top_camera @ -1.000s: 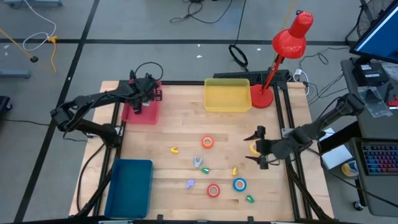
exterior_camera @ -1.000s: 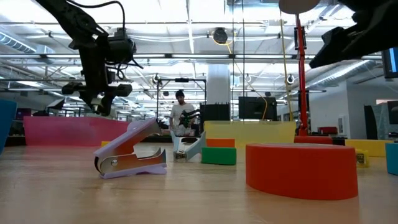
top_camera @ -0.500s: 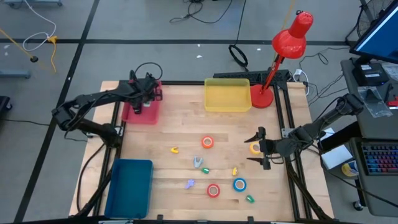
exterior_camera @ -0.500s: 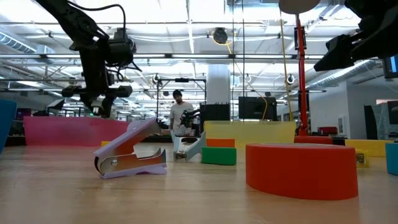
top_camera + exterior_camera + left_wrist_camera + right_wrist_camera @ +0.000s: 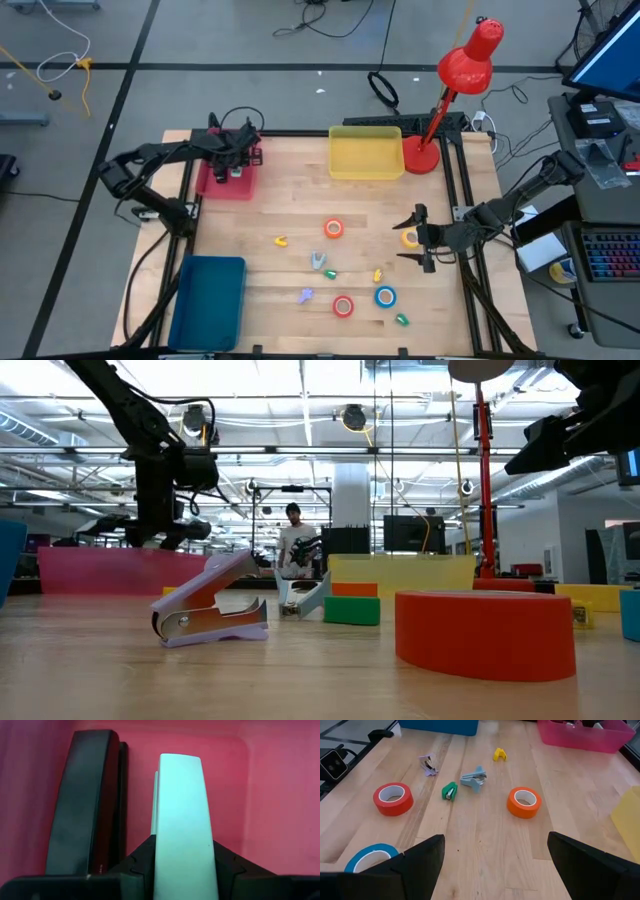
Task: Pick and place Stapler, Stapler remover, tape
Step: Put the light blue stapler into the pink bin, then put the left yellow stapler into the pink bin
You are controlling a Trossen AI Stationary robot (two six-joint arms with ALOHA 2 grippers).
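While the left gripper (image 5: 232, 166) sits over the pink tray (image 5: 213, 184) at about 10 o'clock on the table, its fingers are clamped on a pale mint stapler (image 5: 182, 825), so that's one item basically at its drop spot. The wrist view shows the stapler's long axis running straight out from the gripper, parallel to a black stapler (image 5: 82, 805) already lying in the tray just beside it, apart by a thin gap. So the key relation is simply straight down: tray floor right under the held stapler. I'd guess the next move is just letting go. The arm itself is stretched in from the table's 9 o'clock edge, wrist tipped down into the tray.

The right gripper (image 5: 419, 239) hangs at roughly 3 o'clock with its fingers spread wide, holding nothing. A yellow tape roll (image 5: 410, 238) lies right by it, so that arm looks far nearer to the tapes than the left one. The orange tape (image 5: 524, 802), red tape (image 5: 393, 798) and blue tape (image 5: 372, 858) lie out ahead of it around the table centre toward 5 o'clock, mixed in with small staple removers like the green one (image 5: 450, 791) and the lilac one (image 5: 207, 603).
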